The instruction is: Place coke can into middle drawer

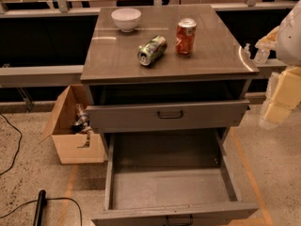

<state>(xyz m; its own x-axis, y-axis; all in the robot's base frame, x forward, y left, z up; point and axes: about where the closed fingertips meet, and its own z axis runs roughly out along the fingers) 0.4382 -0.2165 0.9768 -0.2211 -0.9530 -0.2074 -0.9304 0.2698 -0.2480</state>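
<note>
Camera view. Nearest the lens, the middle drawer (pixel 164 187) stands pulled far out of the cabinet, its flat grey floor exposed between low side walls and its small dark handle at the lower frame edge. Above it, the top drawer (pixel 141 117) is drawn out only slightly, with a dark handle at the centre of its front. The grey bench (pixel 211 51) forming the cabinet top carries three items. The coke can (pixel 186 36) stands upright right of centre, well apart from the middle drawer below. A green-and-silver can (pixel 152 50) lies on its side just beside it to the left. A white bowl (pixel 126 19) sits near the far left corner. The claw (pixel 273 112) hangs at the right frame edge, beside the cabinet and level with the top drawer, apart from every item; it is fully open. On the floor at left, an open cardboard box (pixel 66 140) stands against the cabinet.
</note>
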